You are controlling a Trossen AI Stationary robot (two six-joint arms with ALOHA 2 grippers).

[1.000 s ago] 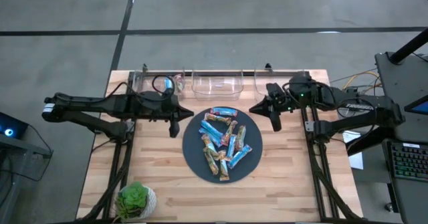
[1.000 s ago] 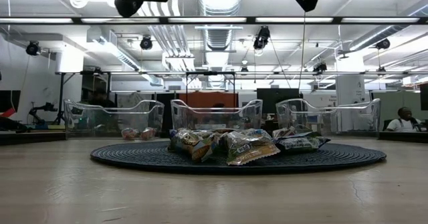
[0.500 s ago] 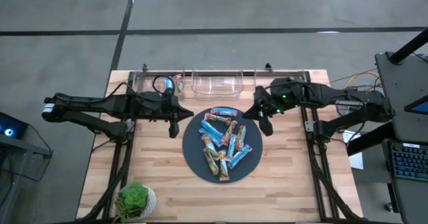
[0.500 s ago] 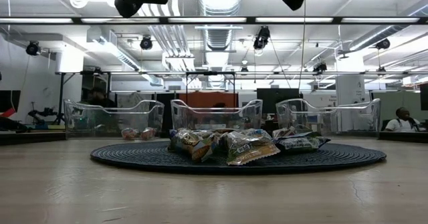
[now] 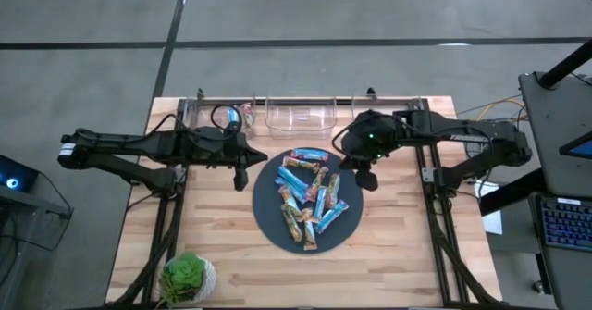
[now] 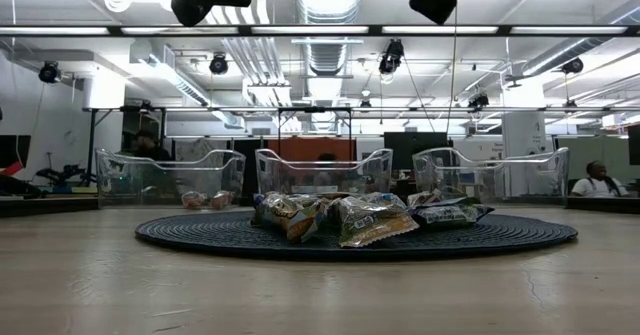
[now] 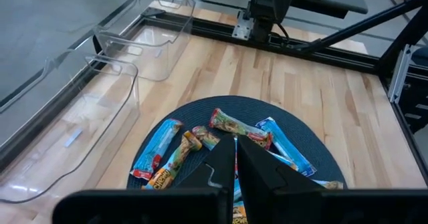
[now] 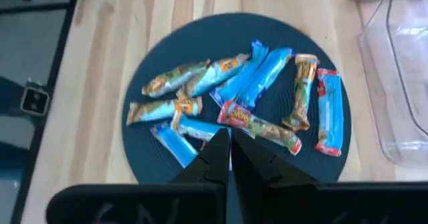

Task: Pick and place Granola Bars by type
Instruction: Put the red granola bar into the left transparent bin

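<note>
From above, the pile of small shiny-wrapped granola bars (image 5: 308, 197), a mix of bright blue, blue with red and white, and brown-tan, sits on a big dark round woven mat (image 5: 270, 219) in the middle of the light wooden bench (image 5: 407, 245). The left gripper (image 5: 242, 173) hangs just off the mat's left edge, fingers clenched on nothing. The right gripper (image 5: 367, 177) is over the mat's upper right rim, also clenched and empty. Three clear plastic bins (image 5: 300, 116) line the far edge of the bench, and a small green potted succulent (image 5: 186, 275) sits at the near left corner.

Down at bench height, the bars (image 6: 345, 215) are heaped in the middle of the mat (image 6: 500, 237) with the bins (image 6: 322, 171) behind them. A person (image 6: 600, 179) sits way off at the right in the room.

Left wrist camera: closed fingers (image 7: 221, 167) pointing at the mat (image 7: 307, 140), with several bars (image 7: 239, 127) spread out past the tips.

Right wrist camera: same deal, fingers (image 8: 215, 154) pressed together over the mat (image 8: 207, 37), bars (image 8: 257, 80) fanned across it and one bin (image 8: 401, 77) off to the side.
</note>
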